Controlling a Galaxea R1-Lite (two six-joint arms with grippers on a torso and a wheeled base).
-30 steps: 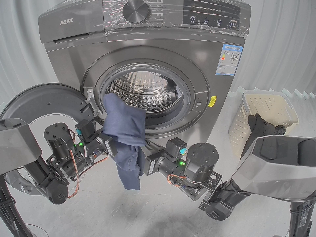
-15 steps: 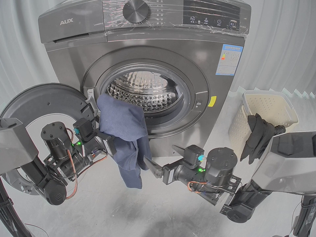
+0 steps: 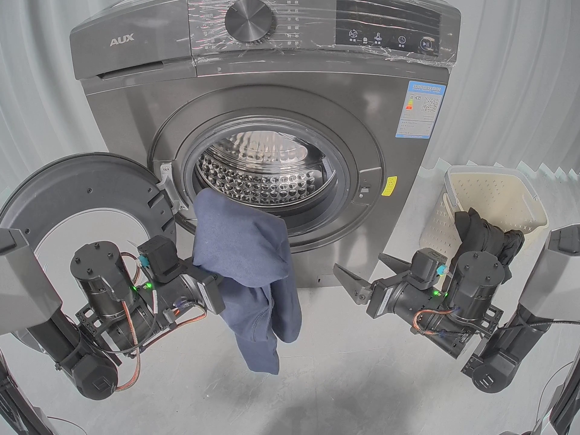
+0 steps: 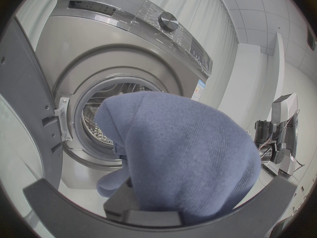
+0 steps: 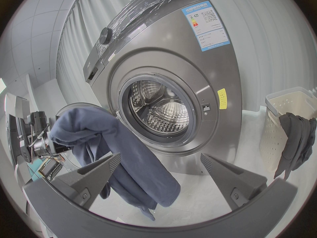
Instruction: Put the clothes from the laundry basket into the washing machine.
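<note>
Left gripper point(image 3: 212, 286) is carrying the blue garment point(image 3: 248, 255), which is draping right over it, so I cannot tell how it is gripping (the cloth is hiding everything). Right gripper point(image 3: 360, 267) is hanging wide open and empty, well apart on the other side. The garment's top is sitting before the lower left of the mouth of the washing machine point(image 3: 362, 110), with its tail dangling toward the floor.

As I am judging it, the risk is the tail snagging on the lip or the open door point(image 3: 78, 188), or the garment sliding off outside the drum. Farther right, dark clothes point(image 3: 483, 237) are hanging over the rim of the laundry basket point(image 3: 513, 194).
</note>
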